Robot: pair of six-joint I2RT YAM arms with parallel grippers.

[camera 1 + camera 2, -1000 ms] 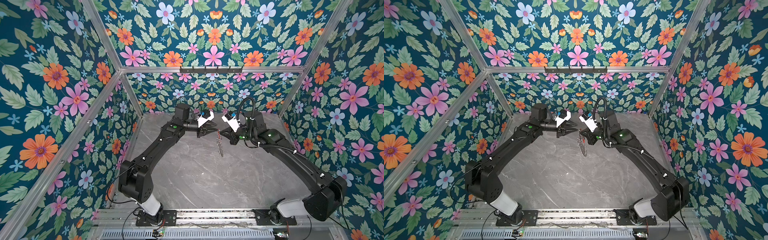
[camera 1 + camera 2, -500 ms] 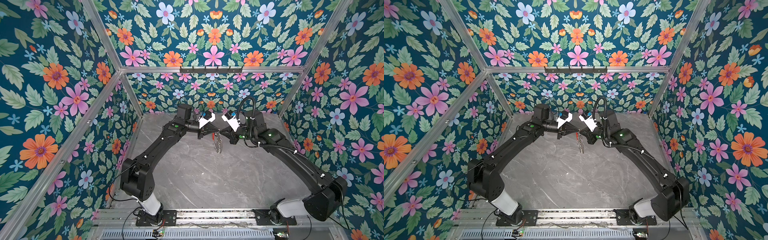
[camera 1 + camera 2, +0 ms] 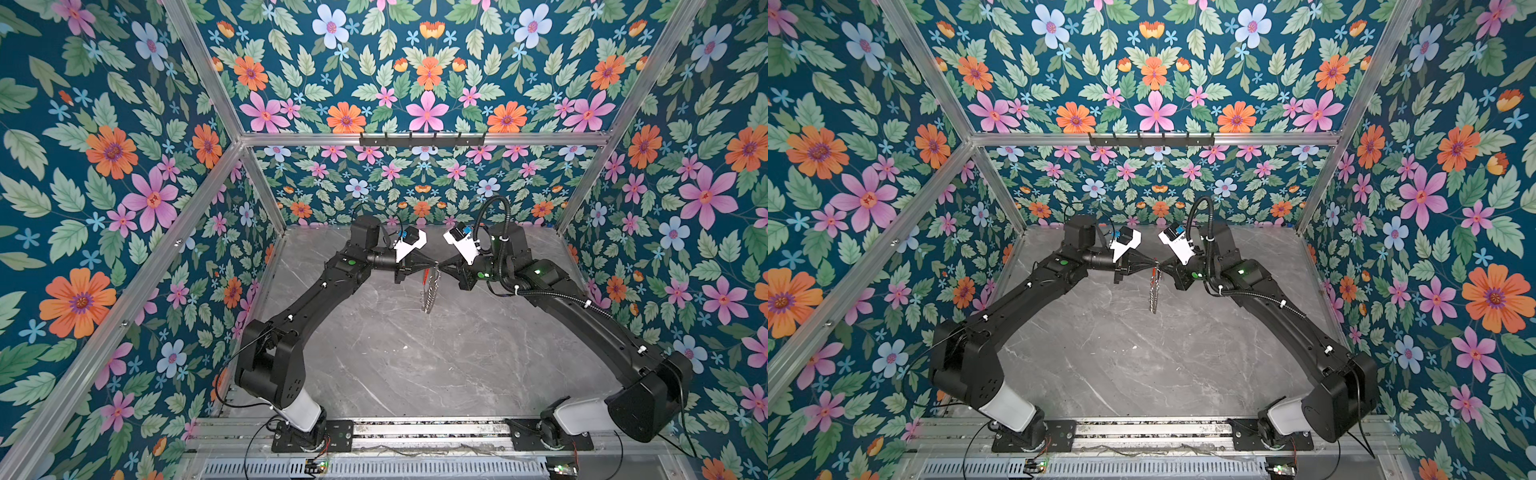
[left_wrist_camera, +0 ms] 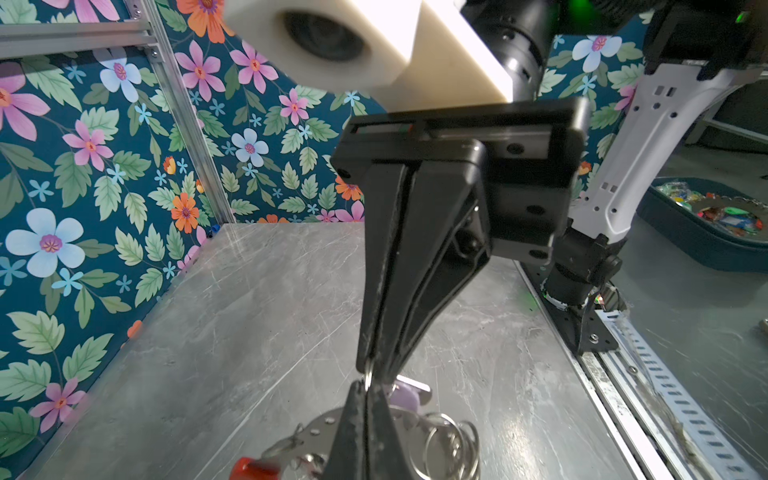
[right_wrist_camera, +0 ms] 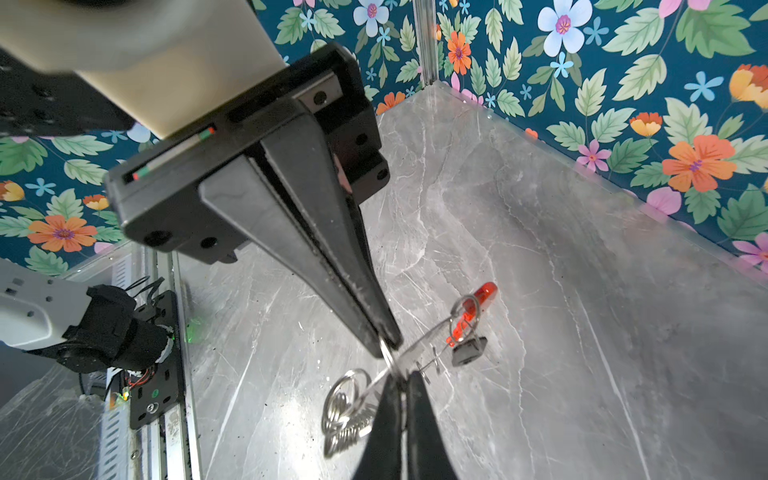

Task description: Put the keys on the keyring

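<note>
A: While the left gripper (image 3: 433, 263) and right gripper (image 3: 443, 266) meet tip to tip above the table (image 3: 415, 365) in both top views, where is the keyring (image 3: 430, 291)?
B: Hanging edge-on beneath them. Both pairs of fingers look closed on its top.
A: And the left wrist view?
B: Its fingers (image 4: 353, 432) pinch a small ring, with the lavender tag (image 4: 405, 398) just behind.
A: The right wrist view?
B: The key (image 5: 468, 352) dangles by the red section (image 5: 484, 293). Whether it is fully threaded cannot be told. Threading seems under way, and the next move calls for a steady loop. Nothing crowds them, and a tray of oddments (image 4: 706, 226) lies off the table.
</note>
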